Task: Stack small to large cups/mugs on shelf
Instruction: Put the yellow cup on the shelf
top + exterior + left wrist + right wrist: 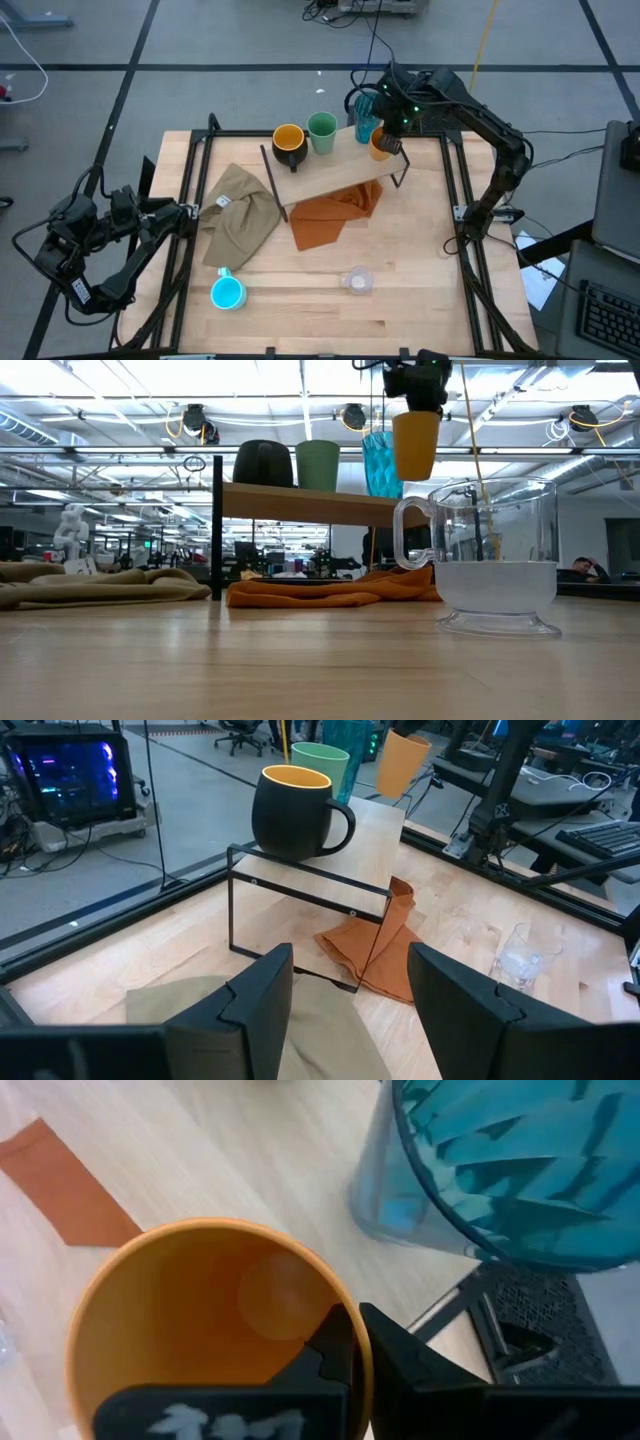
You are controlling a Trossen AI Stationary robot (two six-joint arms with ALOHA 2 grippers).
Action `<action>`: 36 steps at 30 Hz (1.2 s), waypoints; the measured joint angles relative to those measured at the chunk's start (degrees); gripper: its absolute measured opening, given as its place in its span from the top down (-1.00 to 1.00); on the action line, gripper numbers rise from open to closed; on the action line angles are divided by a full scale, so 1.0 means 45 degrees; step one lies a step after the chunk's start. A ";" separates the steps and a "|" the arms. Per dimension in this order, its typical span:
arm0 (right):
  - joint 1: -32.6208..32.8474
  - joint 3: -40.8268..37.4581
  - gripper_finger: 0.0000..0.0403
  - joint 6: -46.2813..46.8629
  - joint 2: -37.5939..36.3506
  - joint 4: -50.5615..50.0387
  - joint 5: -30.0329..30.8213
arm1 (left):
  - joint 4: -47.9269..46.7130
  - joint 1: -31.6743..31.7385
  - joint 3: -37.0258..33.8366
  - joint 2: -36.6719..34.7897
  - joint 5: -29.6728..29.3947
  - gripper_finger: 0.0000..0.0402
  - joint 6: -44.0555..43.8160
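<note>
Orange cup (415, 444) pinched by its rim in right gripper (352, 1350), upright, hanging above shelf (330, 172) end, just beside teal tumbler (365, 112). Left gripper (350, 982) half open, holding nothing, waiting far off.

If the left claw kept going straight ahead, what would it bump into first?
Probably the shelf with the black mug on it, straight ahead of the open left claw; the khaki cloth lies just below.

We see high view slanting down over whole table (400, 310). Low view sits at tabletop, level, clear glass (495, 555) close. Left wrist looks across at shelf (370, 830); right wrist hangs close above orange cup (200, 1320). All share shelf.
</note>
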 joint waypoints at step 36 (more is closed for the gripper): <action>-0.0207 -0.0015 1.00 -0.0187 0.1307 -0.0488 -0.0598 | -0.0344 0.0000 -0.0004 0.0000 -0.0007 0.00 -0.0082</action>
